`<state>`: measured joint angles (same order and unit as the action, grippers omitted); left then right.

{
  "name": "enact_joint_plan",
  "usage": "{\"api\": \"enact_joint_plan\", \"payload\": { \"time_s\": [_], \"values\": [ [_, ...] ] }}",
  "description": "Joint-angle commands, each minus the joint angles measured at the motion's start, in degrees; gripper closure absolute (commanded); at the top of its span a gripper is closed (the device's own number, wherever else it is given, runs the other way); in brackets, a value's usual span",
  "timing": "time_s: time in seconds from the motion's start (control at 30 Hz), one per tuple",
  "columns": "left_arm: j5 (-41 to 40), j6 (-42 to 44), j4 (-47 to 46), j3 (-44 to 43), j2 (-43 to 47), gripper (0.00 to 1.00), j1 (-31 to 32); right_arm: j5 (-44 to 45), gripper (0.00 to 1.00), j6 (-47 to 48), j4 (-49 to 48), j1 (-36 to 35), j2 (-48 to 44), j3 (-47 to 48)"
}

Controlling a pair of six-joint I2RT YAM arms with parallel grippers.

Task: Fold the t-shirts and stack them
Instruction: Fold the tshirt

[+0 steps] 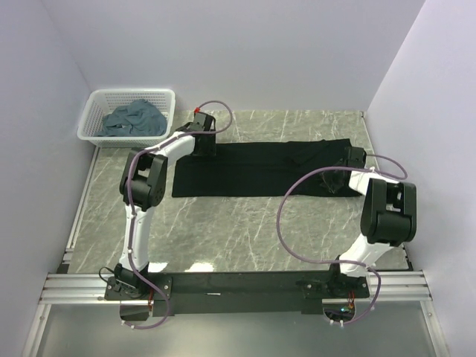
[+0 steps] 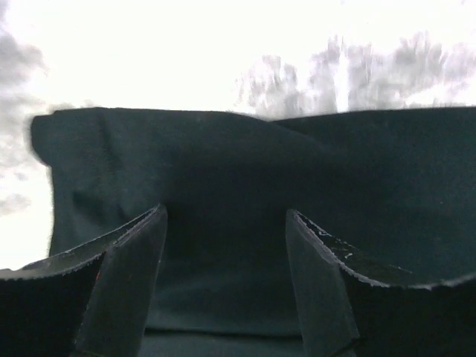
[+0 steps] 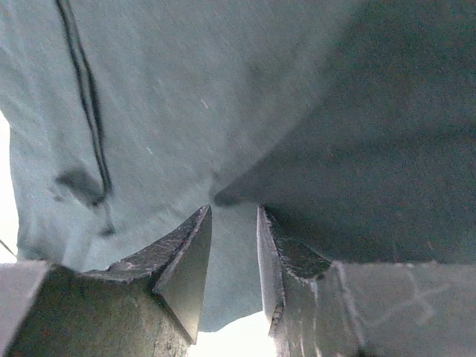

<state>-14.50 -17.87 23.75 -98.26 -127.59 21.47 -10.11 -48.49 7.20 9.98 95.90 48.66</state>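
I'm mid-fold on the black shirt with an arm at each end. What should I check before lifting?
1. Left gripper open at the black t-shirt's left end: ok.
2. Left grip on the cloth: not ok, jaws stand apart.
3. Right gripper grip: not ok; jaws still apart, cloth at the tips.
4. Shirt lying as a long strip on the table: ok, though the right end is rumpled.
5. Basket of blue-grey shirts apart from the strip: ok.

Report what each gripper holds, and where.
Right gripper is over the black t-shirt at its right end, not pinching it; left gripper, open over its left end, holds nothing.
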Motion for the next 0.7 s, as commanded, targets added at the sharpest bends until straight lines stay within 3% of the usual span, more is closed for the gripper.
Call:
{"api": "enact_joint_plan", "payload": {
  "time_s": [0.0,0.27,0.4,0.67],
  "values": [
    [-2.0,-1.5,6.7,-3.4,-2.3,0.3,0.1,1.4,0.62,2.1,0.7,-0.3,2.9,4.4],
    [-1.4,-11.0,17.4,1.0,-1.2,0.34,0.0,-0.9,0.62,8.0,10.5,-0.3,14.1,18.1],
    [3.1,-15.3,19.4,11.0,4.1,0.36,0.0,-1.1,0.63,10.6,16.5,-0.7,18.7,26.8],
    [26.1,-27.0,6.3,36.8,21.3,0.34,1.4,-3.8,0.63,16.9,30.6,-6.7,34.3,55.9]
  ]
}}
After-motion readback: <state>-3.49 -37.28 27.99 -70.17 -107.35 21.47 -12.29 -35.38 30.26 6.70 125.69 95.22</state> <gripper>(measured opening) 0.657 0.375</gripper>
